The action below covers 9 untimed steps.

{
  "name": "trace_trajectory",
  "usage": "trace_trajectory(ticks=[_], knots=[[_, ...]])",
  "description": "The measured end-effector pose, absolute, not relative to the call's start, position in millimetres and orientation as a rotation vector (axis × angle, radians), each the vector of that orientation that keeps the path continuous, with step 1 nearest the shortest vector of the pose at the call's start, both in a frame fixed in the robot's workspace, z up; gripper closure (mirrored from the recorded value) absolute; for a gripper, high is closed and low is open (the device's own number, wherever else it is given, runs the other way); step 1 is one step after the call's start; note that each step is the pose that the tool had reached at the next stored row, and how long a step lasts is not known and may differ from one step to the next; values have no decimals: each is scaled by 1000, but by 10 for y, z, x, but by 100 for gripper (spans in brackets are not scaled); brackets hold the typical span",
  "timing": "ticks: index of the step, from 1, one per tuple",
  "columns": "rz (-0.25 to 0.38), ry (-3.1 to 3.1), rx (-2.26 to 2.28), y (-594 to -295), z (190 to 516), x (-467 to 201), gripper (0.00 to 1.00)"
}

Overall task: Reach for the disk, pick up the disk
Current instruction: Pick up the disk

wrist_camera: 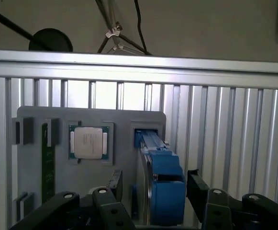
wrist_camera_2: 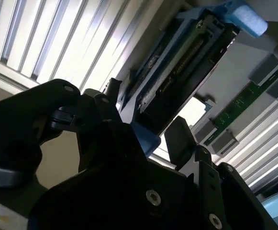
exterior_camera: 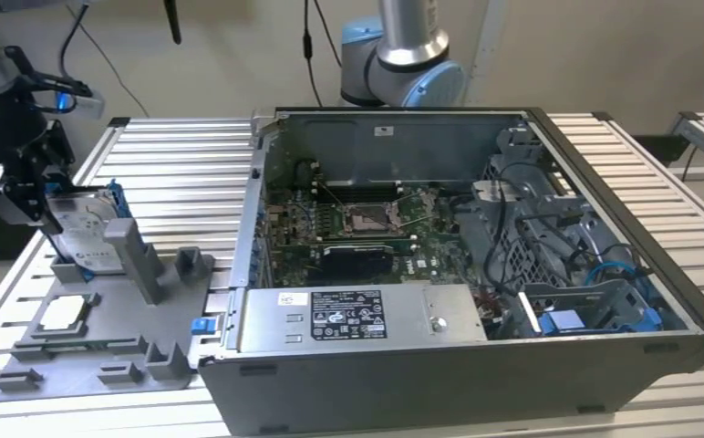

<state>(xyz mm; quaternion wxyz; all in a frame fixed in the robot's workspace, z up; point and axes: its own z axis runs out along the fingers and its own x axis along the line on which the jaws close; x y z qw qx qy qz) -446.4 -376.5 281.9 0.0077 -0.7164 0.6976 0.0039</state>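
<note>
Jaws: released; my fingers (wrist_camera: 196,185) stand one on each side of the disk (wrist_camera: 165,177), with a thin gap showing at both in the first wrist view.
Gripper (exterior_camera: 30,196): mine, set low over the disk's upper edge, straddling it.
Disk: upright on its edge in a slot at a corner of the grey holder (exterior_camera: 97,365), blue bracket around it.
Chip (wrist_camera: 87,142): flat in a square recess of the holder, beside the disk's slot, not touching it.
Holder: on the slatted table (exterior_camera: 170,173), toward the exterior view's left edge.
Computer case (exterior_camera: 450,383): open, just beside the holder.
</note>
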Motion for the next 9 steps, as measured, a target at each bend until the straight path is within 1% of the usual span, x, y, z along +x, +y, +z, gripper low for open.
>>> trace_trajectory(ticks=[9], knots=[[23, 2173, -2234, -3762, 2698, -4465, 0]])
